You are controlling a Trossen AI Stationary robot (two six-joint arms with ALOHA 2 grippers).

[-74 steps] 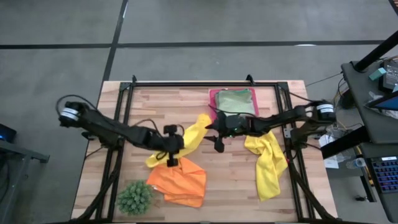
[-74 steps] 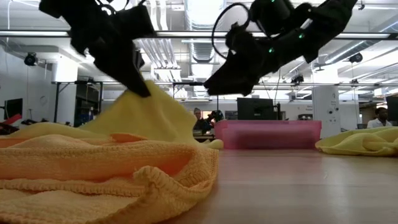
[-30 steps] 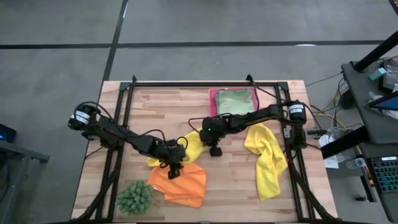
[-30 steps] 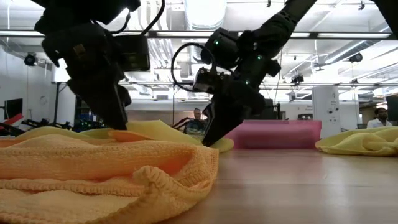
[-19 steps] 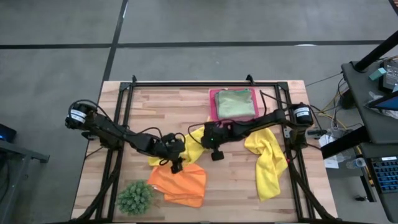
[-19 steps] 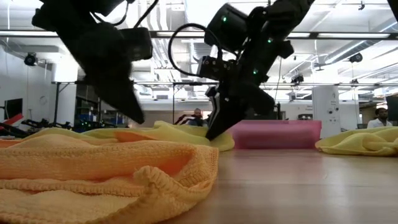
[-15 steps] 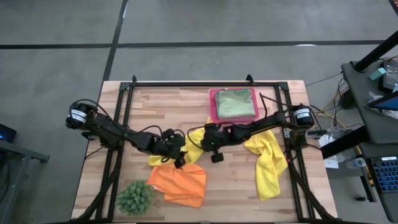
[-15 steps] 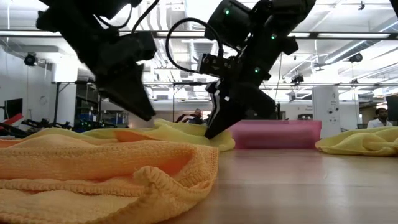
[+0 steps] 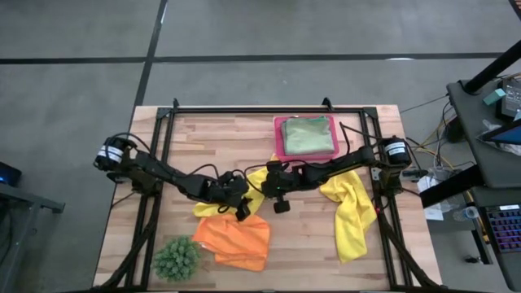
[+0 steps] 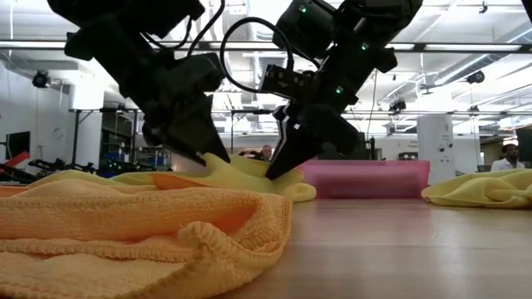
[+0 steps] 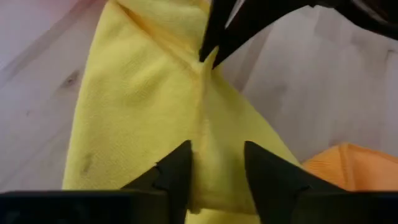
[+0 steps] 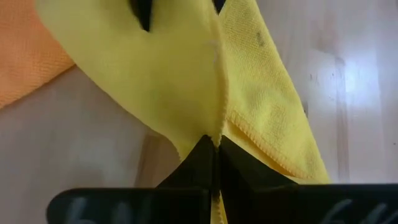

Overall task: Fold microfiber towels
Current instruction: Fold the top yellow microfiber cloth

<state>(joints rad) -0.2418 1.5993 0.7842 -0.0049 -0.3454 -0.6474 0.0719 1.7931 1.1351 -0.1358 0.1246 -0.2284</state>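
Jaws: right gripper (image 12: 213, 146) is clamped on the yellow towel's (image 9: 257, 185) edge, left gripper (image 11: 214, 165) straddles its ridge, parted; that ridge should be pinched squarely before lifting.

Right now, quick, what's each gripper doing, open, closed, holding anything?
Left gripper: open, fingers straddling a ridge of the yellow towel, not clamped.
Right gripper: closed, pinching the same yellow towel's edge.

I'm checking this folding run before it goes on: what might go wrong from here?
The left gripper straddles a ridge of the yellow towel without clamping it, so it may close on too little cloth. The right gripper pinches only an edge, which might slip. The orange towel lies touching and could get dragged.
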